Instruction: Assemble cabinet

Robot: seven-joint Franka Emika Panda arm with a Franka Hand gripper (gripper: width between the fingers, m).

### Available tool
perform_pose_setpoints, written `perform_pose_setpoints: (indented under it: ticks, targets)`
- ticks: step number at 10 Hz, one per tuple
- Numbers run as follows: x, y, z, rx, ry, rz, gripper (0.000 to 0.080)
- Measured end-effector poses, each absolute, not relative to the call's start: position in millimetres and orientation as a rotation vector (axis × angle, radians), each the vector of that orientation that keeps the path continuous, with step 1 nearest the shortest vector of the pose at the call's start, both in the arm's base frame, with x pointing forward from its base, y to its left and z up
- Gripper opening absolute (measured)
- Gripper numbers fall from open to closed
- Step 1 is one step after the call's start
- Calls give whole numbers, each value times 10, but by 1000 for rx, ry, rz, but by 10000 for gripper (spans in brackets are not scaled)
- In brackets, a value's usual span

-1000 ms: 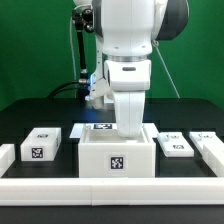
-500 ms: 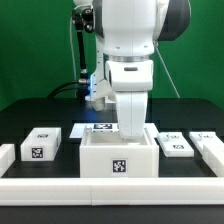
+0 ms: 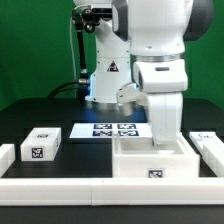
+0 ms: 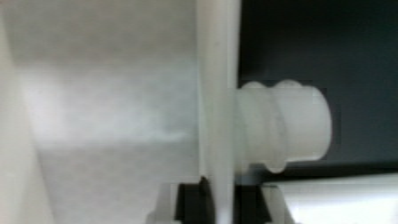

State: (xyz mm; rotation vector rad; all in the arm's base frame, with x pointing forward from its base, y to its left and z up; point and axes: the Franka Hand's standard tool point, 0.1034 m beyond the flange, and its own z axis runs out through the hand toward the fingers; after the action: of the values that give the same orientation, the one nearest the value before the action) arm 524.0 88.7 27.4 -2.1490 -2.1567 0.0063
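The cabinet (image 3: 135, 160) is an open white box with a tag low on its front. It sits on the table at the exterior view's right, against the front rail. My gripper (image 3: 166, 134) reaches down from above and is shut on the box's thin far wall. In the wrist view my gripper (image 4: 221, 205) has dark fingers (image 4: 192, 204) on either side of that thin white wall (image 4: 217, 100). A round white knob (image 4: 285, 120) sticks out from one face of the wall.
The marker board (image 3: 112, 130) lies behind the cabinet. A small white tagged box (image 3: 40, 146) sits at the exterior view's left, with a low white block (image 3: 5, 155) at the far left. Another white part (image 3: 208, 146) lies at the right edge. A white rail (image 3: 70, 189) runs along the front.
The arm has moved to the exterior view's right and taken the cabinet box with it. The marker board is now uncovered. The small part at the right is hidden behind the box.
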Motion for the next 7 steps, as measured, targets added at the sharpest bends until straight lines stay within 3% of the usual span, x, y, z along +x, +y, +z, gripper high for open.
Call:
perform_pose_setpoints:
  ticks: [3, 7]
  targets:
    - [5236, 1186, 256, -2141, -2162, -43, 37]
    - [5236, 1253, 233, -2123, -2172, -47, 37]
